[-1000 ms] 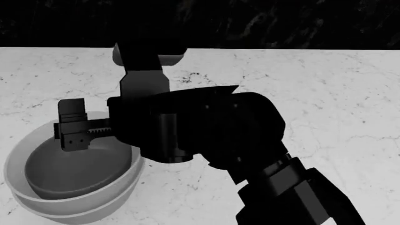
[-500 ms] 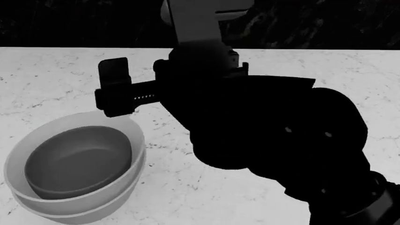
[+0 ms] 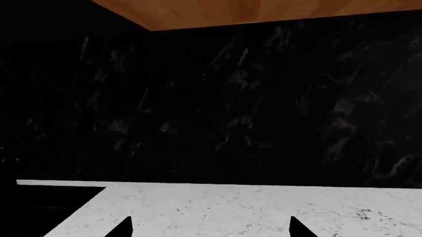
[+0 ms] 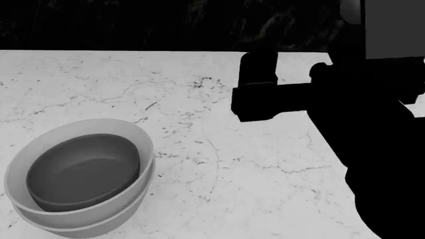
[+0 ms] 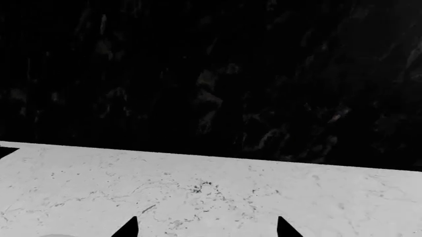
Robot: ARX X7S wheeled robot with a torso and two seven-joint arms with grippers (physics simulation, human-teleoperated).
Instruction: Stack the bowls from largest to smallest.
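Two finger tips of the left gripper [image 3: 209, 228] stand spread over the white marble tabletop [image 3: 250, 207], a dark wall [image 3: 250, 108] behind. From the head, the dark bowl [image 4: 83, 172] sits nested in the light grey bowls [image 4: 143, 149], with the right arm [image 4: 371, 129] well apart. The right gripper [image 5: 205, 228] also holds its fingers spread and empty.

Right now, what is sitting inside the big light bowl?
The dark bowl sits nested inside the big light bowl. A second light rim shows below. Anything beneath the dark bowl is covered.

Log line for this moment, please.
stack: dark bowl nested in light grey bowl | right claw: open, empty | left claw: open, empty
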